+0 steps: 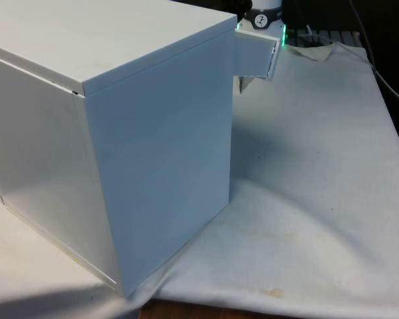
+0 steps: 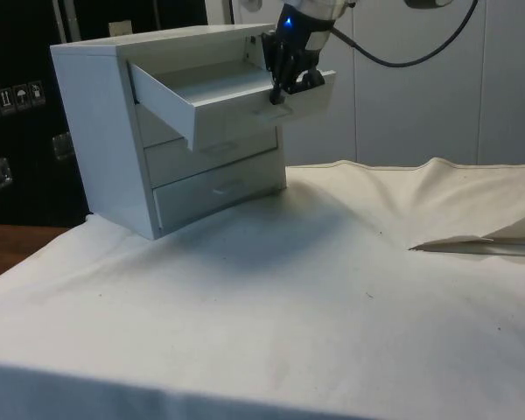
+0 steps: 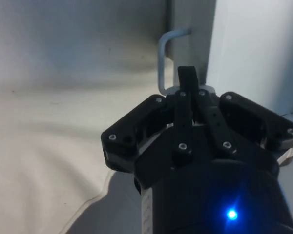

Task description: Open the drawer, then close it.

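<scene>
The top drawer [image 2: 219, 92] of the white 4-drawer chest [image 2: 114, 131] on the table [image 2: 332, 289] stands pulled out; the gripper [image 2: 284, 87] is closed beside its handle [image 3: 166, 58].

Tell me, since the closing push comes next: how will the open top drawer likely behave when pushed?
The top drawer looks rigid, so it should probably slide straight in rather than flex. It appears empty, so likely light. The chest stands on loose cloth and might shift slightly. The gripper sits at the handle.
</scene>
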Robot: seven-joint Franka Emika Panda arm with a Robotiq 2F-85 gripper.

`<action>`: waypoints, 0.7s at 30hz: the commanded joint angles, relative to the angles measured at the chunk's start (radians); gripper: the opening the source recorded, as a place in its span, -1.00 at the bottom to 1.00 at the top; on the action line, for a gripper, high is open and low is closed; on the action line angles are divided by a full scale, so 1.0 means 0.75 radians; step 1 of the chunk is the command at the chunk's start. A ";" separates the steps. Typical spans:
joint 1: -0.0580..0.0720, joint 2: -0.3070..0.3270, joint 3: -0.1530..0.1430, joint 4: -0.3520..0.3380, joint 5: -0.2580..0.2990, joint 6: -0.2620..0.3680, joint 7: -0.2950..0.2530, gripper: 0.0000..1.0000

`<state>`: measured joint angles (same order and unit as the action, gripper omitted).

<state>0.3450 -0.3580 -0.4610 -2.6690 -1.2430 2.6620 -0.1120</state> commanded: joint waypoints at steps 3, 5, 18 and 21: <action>-0.008 0.004 0.013 0.023 -0.060 -0.012 0.053 -1.00; -0.007 0.008 0.016 0.031 -0.081 -0.021 0.079 -1.00; -0.001 0.011 0.029 0.051 -0.140 -0.068 0.153 -1.00; -0.001 0.011 0.033 0.053 -0.153 -0.081 0.168 -1.00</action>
<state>0.3530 -0.3530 -0.4430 -2.6480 -1.3250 2.6040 -0.0060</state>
